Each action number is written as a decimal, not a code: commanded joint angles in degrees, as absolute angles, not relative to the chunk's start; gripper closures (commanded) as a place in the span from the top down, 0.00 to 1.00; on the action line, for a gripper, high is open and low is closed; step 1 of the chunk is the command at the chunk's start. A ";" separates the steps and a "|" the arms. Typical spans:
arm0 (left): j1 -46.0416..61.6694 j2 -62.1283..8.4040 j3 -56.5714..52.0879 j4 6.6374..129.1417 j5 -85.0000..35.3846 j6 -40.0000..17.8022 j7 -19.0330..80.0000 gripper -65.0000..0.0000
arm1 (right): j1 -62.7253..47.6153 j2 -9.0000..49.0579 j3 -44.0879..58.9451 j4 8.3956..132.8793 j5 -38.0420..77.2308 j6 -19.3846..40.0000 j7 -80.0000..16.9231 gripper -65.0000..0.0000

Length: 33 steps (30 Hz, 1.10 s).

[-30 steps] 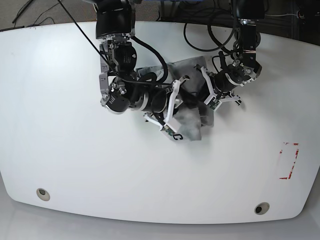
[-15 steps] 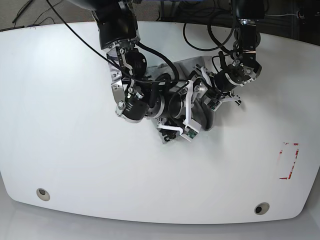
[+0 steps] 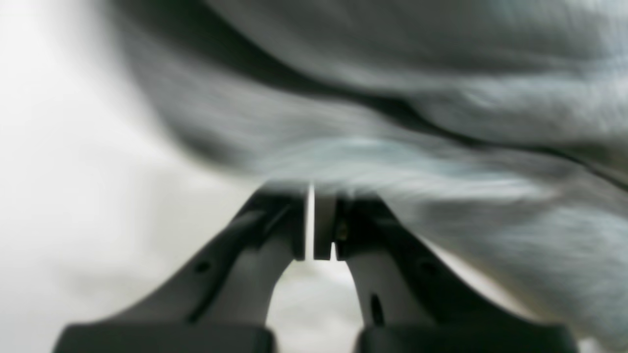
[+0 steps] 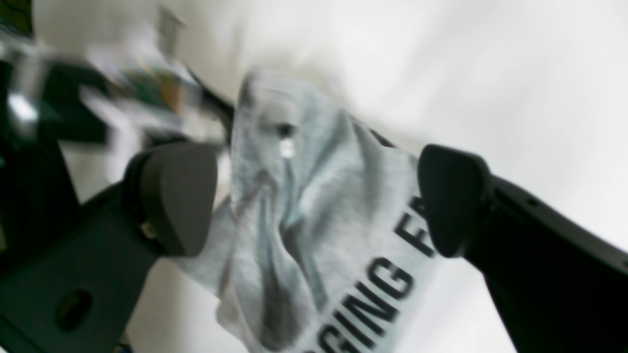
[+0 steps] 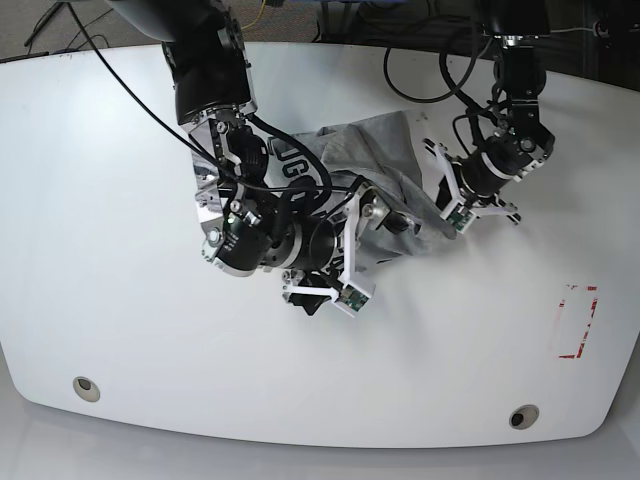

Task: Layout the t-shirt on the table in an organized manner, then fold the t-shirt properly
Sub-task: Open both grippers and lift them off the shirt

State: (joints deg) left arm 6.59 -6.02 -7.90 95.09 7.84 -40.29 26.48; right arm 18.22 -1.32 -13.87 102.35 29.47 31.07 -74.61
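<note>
The grey t-shirt (image 5: 378, 158) lies crumpled at the middle of the white table (image 5: 120, 300), with black lettering showing at its left part. My left gripper (image 5: 450, 216) is at the shirt's right edge. In the left wrist view its jaws (image 3: 321, 196) are pressed together on the t-shirt (image 3: 392, 98) fabric. My right gripper (image 5: 330, 292) hovers over the shirt's lower left side. In the right wrist view that gripper (image 4: 314, 196) is wide open, with the t-shirt (image 4: 304, 206) and the letters "GING F" lying beyond its fingers, not gripped.
A red rectangular outline (image 5: 578, 320) marks the table at the right. Two small round holes (image 5: 85, 388) (image 5: 520, 417) sit near the front edge. Black cables (image 5: 420, 70) trail across the back edge behind the arms.
My right gripper opened, let go of the shirt and swung left and toward the front. The left gripper moved right, drawing the shirt's edge with it and exposing lettering at the left.
</note>
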 commanded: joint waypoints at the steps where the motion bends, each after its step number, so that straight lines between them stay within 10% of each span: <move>1: 5.32 -7.08 -9.45 97.98 7.16 -40.00 25.36 0.00 | 20.53 -1.01 -13.14 103.52 28.88 31.25 -72.92 0.97; 12: 1.01 -8.48 -15.16 99.82 7.08 -40.00 25.36 0.00 | 21.49 3.65 -13.14 103.25 22.55 31.34 -68.88 0.80; 23: -2.42 -5.23 -20.18 101.05 7.08 -40.00 25.19 0.00 | 15.60 7.52 -10.15 103.52 19.74 33.71 -65.01 0.03; 33: -2.24 -0.75 -20.00 101.67 6.90 -40.00 25.45 0.00 | 10.59 8.22 -9.71 106.33 19.56 33.63 -63.43 0.01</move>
State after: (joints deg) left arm -1.54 -1.80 -20.25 100.07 7.99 -39.90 27.07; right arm 9.65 8.25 -9.91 104.40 18.24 33.45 -65.52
